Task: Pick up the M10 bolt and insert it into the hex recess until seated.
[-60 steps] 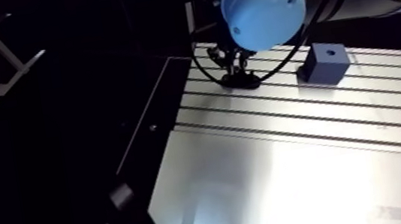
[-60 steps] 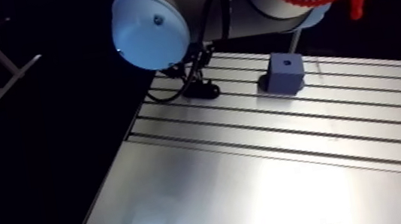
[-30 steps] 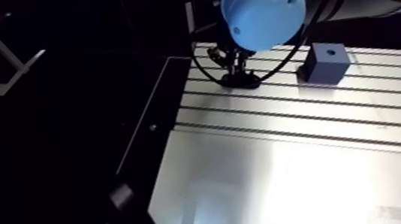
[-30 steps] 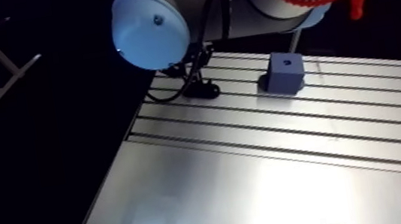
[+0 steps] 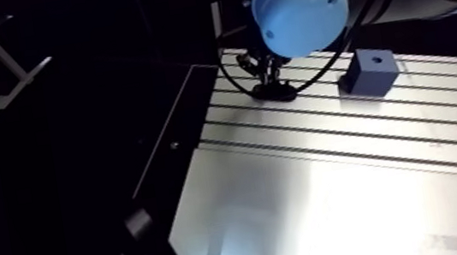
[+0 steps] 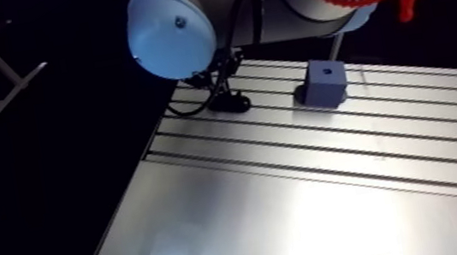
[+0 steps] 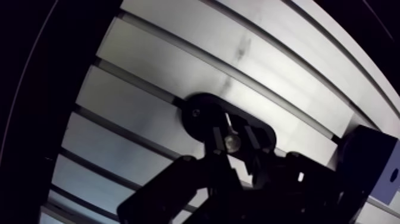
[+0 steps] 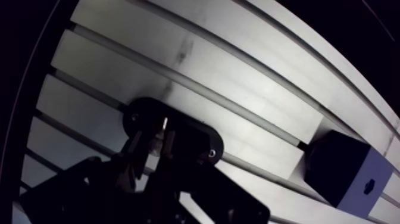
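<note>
gripper (image 7: 233, 145): jaws closed on silver M10 bolt (image 8: 156, 140) | bolt: over black oval holder plate (image 7: 199, 115), near far left corner of slotted aluminium table (image 5: 338, 199) | dark blue cube block (image 5: 371, 71): by far edge, apart from holder

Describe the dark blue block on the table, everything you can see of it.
The block is a dark blue cube, matte, plastic by its look. Its top face has one small dark recess with nothing in it. It sits upright and flat on the slotted table, beside the black oval holder but apart from it. Only the table touches it.
</note>
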